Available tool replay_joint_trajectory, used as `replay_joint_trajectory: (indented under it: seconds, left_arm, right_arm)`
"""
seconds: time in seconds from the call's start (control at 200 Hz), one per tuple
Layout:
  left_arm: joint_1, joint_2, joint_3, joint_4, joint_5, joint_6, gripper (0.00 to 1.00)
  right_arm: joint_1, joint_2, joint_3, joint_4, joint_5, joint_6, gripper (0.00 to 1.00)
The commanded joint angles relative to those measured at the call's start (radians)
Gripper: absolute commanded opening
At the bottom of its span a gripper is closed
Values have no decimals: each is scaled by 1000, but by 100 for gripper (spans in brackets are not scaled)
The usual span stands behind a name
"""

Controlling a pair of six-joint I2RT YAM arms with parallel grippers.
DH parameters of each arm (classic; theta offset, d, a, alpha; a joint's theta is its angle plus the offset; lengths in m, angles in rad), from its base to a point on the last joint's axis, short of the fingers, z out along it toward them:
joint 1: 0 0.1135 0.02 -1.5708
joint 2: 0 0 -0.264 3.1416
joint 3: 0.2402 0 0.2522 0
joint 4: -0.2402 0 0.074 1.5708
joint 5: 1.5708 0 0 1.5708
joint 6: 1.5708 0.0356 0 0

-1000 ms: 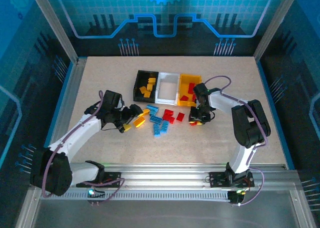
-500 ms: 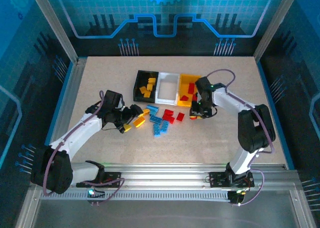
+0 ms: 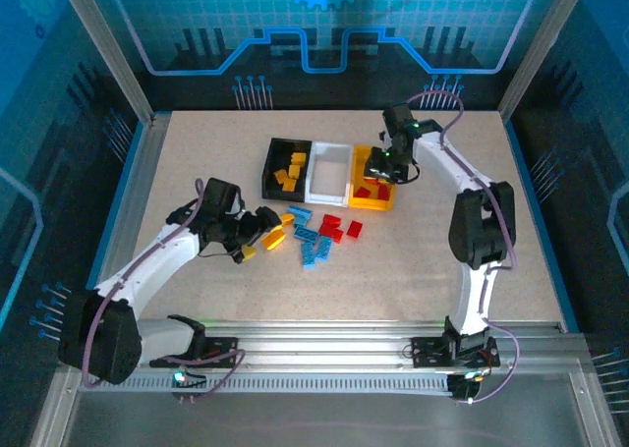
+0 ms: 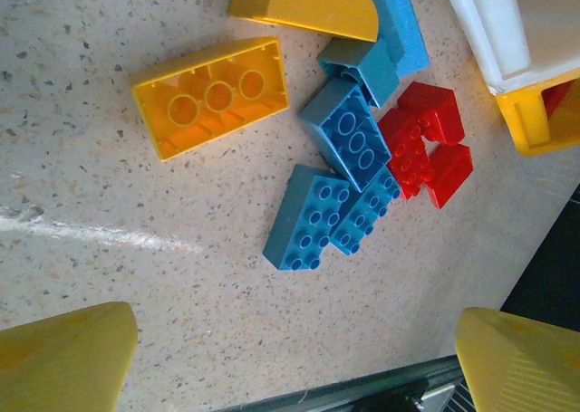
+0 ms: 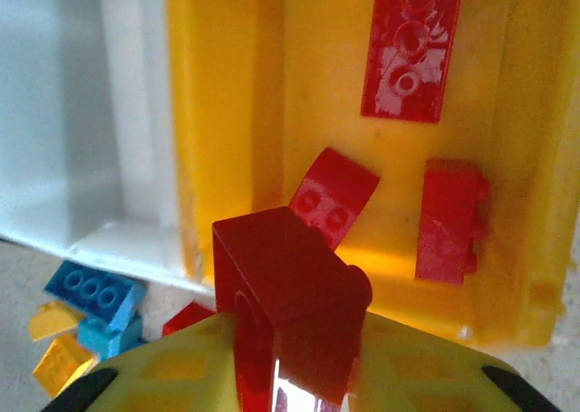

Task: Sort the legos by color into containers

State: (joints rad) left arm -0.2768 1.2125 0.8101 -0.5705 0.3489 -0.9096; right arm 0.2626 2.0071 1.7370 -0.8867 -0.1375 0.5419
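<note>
Three containers stand in a row: a black bin (image 3: pixel 267 168) with yellow legos, a white bin (image 3: pixel 331 148), and an orange-yellow bin (image 3: pixel 374 205) with red legos (image 5: pixel 412 45). My right gripper (image 3: pixel 383 168) hangs over the orange-yellow bin (image 5: pixel 227 113), shut on a red brick (image 5: pixel 288 285). Loose blue bricks (image 3: pixel 313 243), red bricks (image 3: pixel 335 228) and yellow bricks (image 3: pixel 273 238) lie in front of the bins. My left gripper (image 3: pixel 257 233) stands open just left of that pile, low over the table. Ahead of its fingers (image 4: pixel 65 358) lie a yellow brick (image 4: pixel 210 95), blue bricks (image 4: pixel 349 145) and red bricks (image 4: pixel 426 140).
Metal rails run along the table's near edge (image 3: pixel 324 341) and frame posts stand at the sides. The beige tabletop (image 3: pixel 216 152) lies bare to the left and right of the bins. The white bin's corner (image 4: pixel 507 32) shows beyond the pile.
My right arm rose from the table right of the pile and swung back over the orange-yellow bin, carrying the red brick. The left arm stayed almost still.
</note>
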Motion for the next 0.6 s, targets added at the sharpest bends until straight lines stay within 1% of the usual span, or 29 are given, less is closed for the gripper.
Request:
replay_joint_trajectory:
  seconds: [0.0, 0.13, 0.25, 0.375, 0.465, 0.52, 0.595]
  left_arm:
    - [-4, -45, -18, -38, 13, 32, 93]
    - [-2, -53, -28, -34, 11, 35, 98]
    - [-2, -36, -29, -10, 17, 29, 99]
    - [-2, -6, -19, 18, 27, 21, 99]
    - [-4, 19, -7, 38, 35, 13, 99]
    - [-4, 34, 0, 52, 42, 4, 99]
    - [-4, 48, 2, 70, 51, -9, 99]
  right_arm:
    - [-13, 33, 71, -80, 1, -11, 39]
    - [-11, 2, 74, -90, 1, -11, 46]
    - [-2, -71, 25, -99, 11, -14, 51]
    - [28, -188, -88, -92, 21, -11, 53]
    - [67, -260, -177, -101, 29, -15, 56]
    - [96, -295, -235, -103, 39, -10, 58]
    - [145, -343, -331, -79, 29, 15, 65]
